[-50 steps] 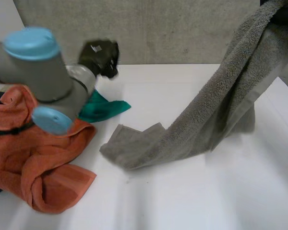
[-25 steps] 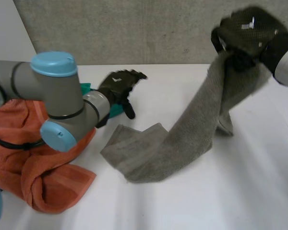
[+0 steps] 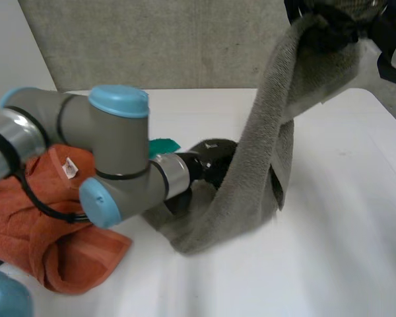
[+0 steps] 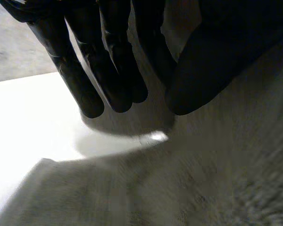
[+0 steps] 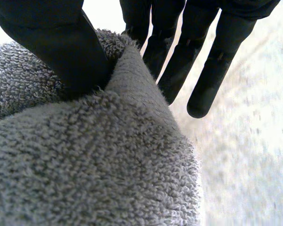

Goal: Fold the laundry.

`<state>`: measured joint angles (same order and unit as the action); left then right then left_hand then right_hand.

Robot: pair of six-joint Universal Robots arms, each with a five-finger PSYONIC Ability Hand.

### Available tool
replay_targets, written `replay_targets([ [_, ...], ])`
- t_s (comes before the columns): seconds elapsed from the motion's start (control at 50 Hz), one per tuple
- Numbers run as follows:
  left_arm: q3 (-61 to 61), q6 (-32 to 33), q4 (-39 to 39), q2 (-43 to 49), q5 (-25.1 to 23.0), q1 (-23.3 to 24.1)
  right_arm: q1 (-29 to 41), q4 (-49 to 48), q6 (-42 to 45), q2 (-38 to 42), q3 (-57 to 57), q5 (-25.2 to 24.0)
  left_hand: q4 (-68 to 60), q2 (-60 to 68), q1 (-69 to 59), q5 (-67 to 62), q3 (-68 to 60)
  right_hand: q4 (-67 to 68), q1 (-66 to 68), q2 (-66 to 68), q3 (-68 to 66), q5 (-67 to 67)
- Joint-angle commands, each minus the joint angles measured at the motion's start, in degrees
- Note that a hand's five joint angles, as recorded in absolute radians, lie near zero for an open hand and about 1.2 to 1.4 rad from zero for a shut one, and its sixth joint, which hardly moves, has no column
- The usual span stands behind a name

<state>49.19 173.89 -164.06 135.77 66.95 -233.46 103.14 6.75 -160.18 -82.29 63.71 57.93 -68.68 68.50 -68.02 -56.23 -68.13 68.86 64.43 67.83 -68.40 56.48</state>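
- Left robot hand [image 4: 108,56], fingers loose and grasping nothing, hovers over the grey terry towel's [image 3: 264,152] lower end on the white worktop [image 3: 330,264].
- Right robot hand [image 5: 52,42] pinches the towel's upper end, held high.
- Spreading step, I judge; next, the left should take a low corner.

A grey terry towel [image 3: 264,145] hangs from 1 o'clock, its lower end rumpled on the surface [image 3: 330,251] at centre. An orange towel [image 3: 46,244] lies crumpled at 8 o'clock.

Behind white table [image 3: 330,264]: grey speckled wall [image 3: 185,39], paler panel [image 3: 13,46] past table's far left corner. Soft, even light.
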Motion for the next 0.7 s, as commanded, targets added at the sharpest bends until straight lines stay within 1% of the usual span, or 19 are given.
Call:
replay_targets([
  [0.02,1.7,-1.6,-9.6,-6.1,9.3,-4.9,-0.8,-0.9,2.2,7.1,-3.3,5.2,-11.3,11.5,-12.0,-13.8,-11.9,11.1,15.6,12.2,-11.6,13.5],
  [0.04,0.6,-1.6,-12.1,-7.3,13.2,-5.9,-0.5,-2.0,2.0,8.4,-4.8,7.5,-11.3,11.5,-12.0,-13.8,-11.9,11.1,15.6,12.2,-11.6,13.5],
  [0.1,-1.8,-1.6,-15.3,-8.9,18.2,-7.5,0.6,-5.4,0.8,9.8,-7.3,11.4,-11.3,11.5,-12.0,-13.8,-11.9,11.1,15.6,12.2,-11.6,13.5],
  [0.12,-3.4,-1.8,-16.1,-10.3,20.3,-8.2,1.6,-8.3,-0.3,10.4,-8.2,13.2,-11.3,11.5,-12.0,-13.8,-11.9,11.1,15.6,12.2,-11.6,13.5],
  [0.18,-4.6,-2.2,-16.3,-12.5,21.4,-9.2,2.9,-14.7,-2.5,10.0,-8.3,15.0,-11.3,11.5,-12.0,-13.8,-11.9,11.1,15.6,12.2,-11.6,13.5],
  [0.2,-4.7,-2.1,-16.5,-14.3,21.8,-9.6,3.3,-19.7,-4.2,9.6,-7.9,15.8,-11.3,11.5,-12.0,-13.8,-11.9,11.1,15.6,12.2,-11.6,13.5],
  [0.28,-2.9,-1.9,-18.0,-18.2,22.3,-9.8,3.0,-28.6,-8.0,9.0,-6.1,16.2,-11.3,11.5,-12.0,-13.8,-11.9,11.1,15.6,12.2,-11.6,13.5],
  [0.34,-0.2,-1.4,-19.0,-19.8,21.8,-9.7,3.0,-29.2,-10.4,8.6,-4.8,15.2,-11.3,11.5,-12.0,-13.8,-11.9,11.1,15.6,12.2,-11.6,13.5],
  [0.4,5.1,-0.4,-19.8,-21.1,21.1,-9.8,3.1,-26.6,-11.3,8.6,-2.6,12.3,-11.3,11.5,-12.0,-13.8,-11.9,11.1,15.6,12.2,-11.6,13.5],
  [0.42,7.9,0.1,-20.0,-21.2,20.6,-9.9,3.2,-25.4,-11.1,8.6,-2.0,11.3,5.6,-5.5,5.0,3.2,5.1,11.1,15.6,12.2,-11.6,13.5],
  [0.44,9.2,0.4,-20.0,-21.2,20.3,-10.0,3.4,-22.4,-10.0,8.8,-0.9,9.5,14.6,-14.5,14.0,12.2,14.1,11.1,15.6,12.2,-11.6,13.5],
  [0.48,11.8,0.9,-19.9,-20.9,19.6,-10.3,3.4,-18.5,-7.4,9.1,0.4,8.2,30.6,-30.5,30.0,28.2,30.1,11.1,15.6,12.2,-11.6,13.5],
  [0.5,14.2,1.4,-19.8,-20.5,18.9,-10.4,3.5,-14.0,-3.9,9.4,1.4,7.7,44.2,-44.0,43.5,41.8,43.7,11.1,15.6,12.2,-11.6,13.5],
  [0.52,15.2,1.6,-19.8,-20.1,18.5,-10.5,3.5,-11.4,-1.9,9.5,2.1,7.8,49.7,-49.5,49.0,47.2,49.1,11.1,15.6,12.2,-11.6,13.5],
  [0.56,17.1,1.7,-19.7,-19.2,17.5,-10.8,3.5,-6.1,2.7,9.7,3.3,8.0,55.9,-55.7,55.3,53.5,55.4,11.1,15.6,12.2,-11.6,13.5],
  [0.58,18.4,1.5,-19.5,-18.1,16.4,-11.1,3.6,-1.3,7.2,9.5,4.7,7.7,58.7,-58.5,58.0,56.2,58.1,11.1,15.6,12.2,-11.6,13.5],
  [0.62,19.2,1.4,-18.9,-17.0,15.2,-11.4,4.4,2.8,11.1,9.3,6.2,7.7,58.7,-58.5,58.0,56.2,58.1,11.1,15.6,12.2,-11.6,13.5],
  [0.66,19.5,1.1,-17.7,-14.9,13.0,-11.5,6.0,5.8,14.7,8.4,7.9,7.4,58.7,-58.5,58.0,56.2,58.1,11.1,15.6,12.2,-11.6,13.5],
  [0.7,19.4,0.7,-16.5,-13.5,11.5,-11.4,7.0,5.3,14.8,7.7,8.9,7.1,58.7,-58.5,58.0,56.2,58.1,11.1,15.6,12.2,-11.6,13.5],
])
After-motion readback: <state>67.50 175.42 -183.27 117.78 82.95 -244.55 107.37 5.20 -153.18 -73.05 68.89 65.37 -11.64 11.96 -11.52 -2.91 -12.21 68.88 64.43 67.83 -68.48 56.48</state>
